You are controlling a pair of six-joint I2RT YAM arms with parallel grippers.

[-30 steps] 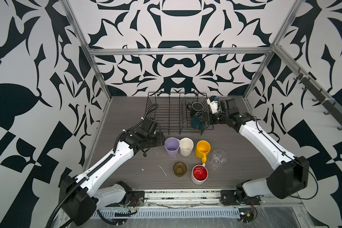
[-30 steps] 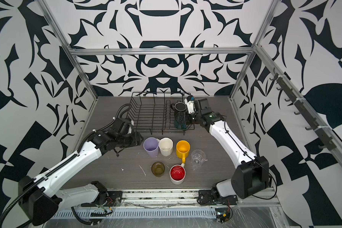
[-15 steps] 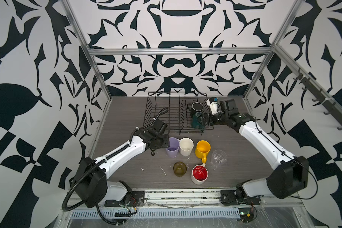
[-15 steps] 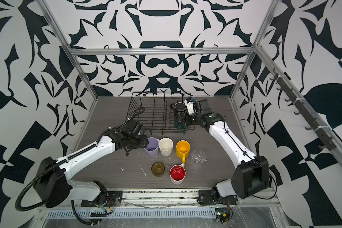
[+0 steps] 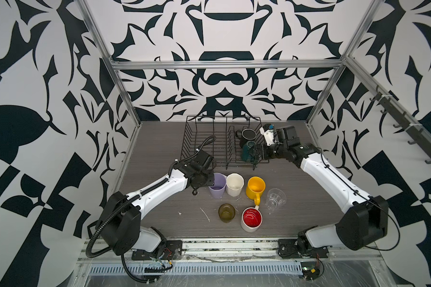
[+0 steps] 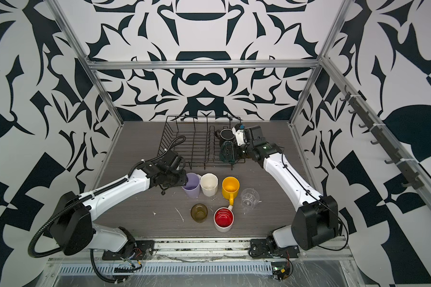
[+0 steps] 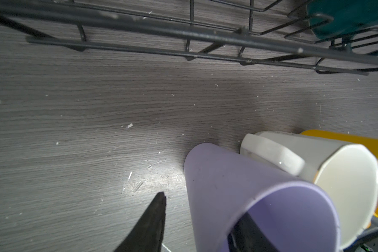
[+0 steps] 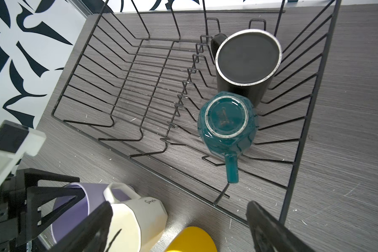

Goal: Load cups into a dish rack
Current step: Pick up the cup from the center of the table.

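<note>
Left wrist view: left gripper (image 7: 202, 216) part-spread across tumbler (image 7: 238, 185) wall, one finger (image 7: 148, 227) outside and clear of it, other inside; not clamped. In both top views: tumbler upright on table (image 5: 159, 154); olive glass (image 5: 226, 212) nearer front; white mug (image 5: 234, 185) just beside tumbler; then red-lined mug (image 5: 251, 220), yellow mug (image 5: 255, 187), clear glass (image 5: 275, 198), all upright, outside rack (image 5: 192, 139). Right end of rack: black mug (image 5: 248, 135) and green mug (image 5: 246, 151), both upside down, close together. Right gripper (image 8: 179, 204) spread wide over rack's front edge near green mug, holding nothing.
</note>
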